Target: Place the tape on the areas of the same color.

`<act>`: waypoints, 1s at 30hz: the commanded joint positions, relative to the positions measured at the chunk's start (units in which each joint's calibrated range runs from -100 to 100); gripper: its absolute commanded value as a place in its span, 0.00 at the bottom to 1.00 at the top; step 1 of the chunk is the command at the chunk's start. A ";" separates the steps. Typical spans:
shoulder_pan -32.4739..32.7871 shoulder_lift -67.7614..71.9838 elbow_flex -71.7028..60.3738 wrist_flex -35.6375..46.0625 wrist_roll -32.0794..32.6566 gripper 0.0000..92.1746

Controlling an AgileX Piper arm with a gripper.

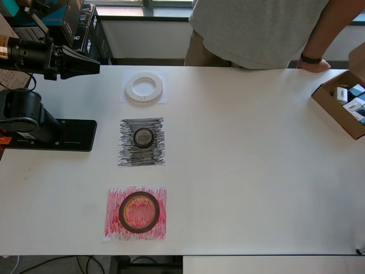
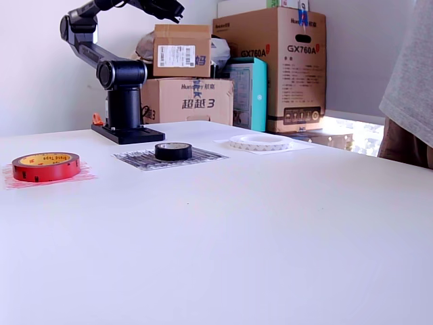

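Note:
Three tape rolls lie in a column in the overhead view. The whitish ring [image 1: 132, 90] [image 2: 259, 142] rests on the white patch [image 1: 162, 98] [image 2: 298, 144]. The small black ring [image 1: 143, 131] [image 2: 173, 151] sits on the black-scribbled patch [image 1: 128, 154] [image 2: 139, 160]. The large red-brown ring [image 1: 121, 212] [image 2: 46, 167] lies on the red-scribbled patch [image 1: 114, 228] [image 2: 10, 181]. My gripper [image 1: 96, 66] [image 2: 169, 9] hangs high above the table, to the overhead view's left of the whitish ring, touching nothing. Its fingers taper to one point and hold nothing.
The arm's black base [image 1: 57, 134] stands at the overhead view's left edge. An open cardboard box [image 1: 329, 105] of small packets sits at the right edge. A person [image 1: 256, 28] leans on the far edge, hand [image 1: 312, 64] on the table. Cartons [image 2: 270, 61] stack behind.

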 commanded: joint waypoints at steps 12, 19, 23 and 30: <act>2.16 -25.00 10.15 -14.63 -6.76 0.00; 1.45 -26.50 16.51 -21.50 -10.03 0.00; 1.53 -26.59 21.33 -27.10 -10.03 0.00; 1.68 -26.59 27.51 -32.20 -10.11 0.00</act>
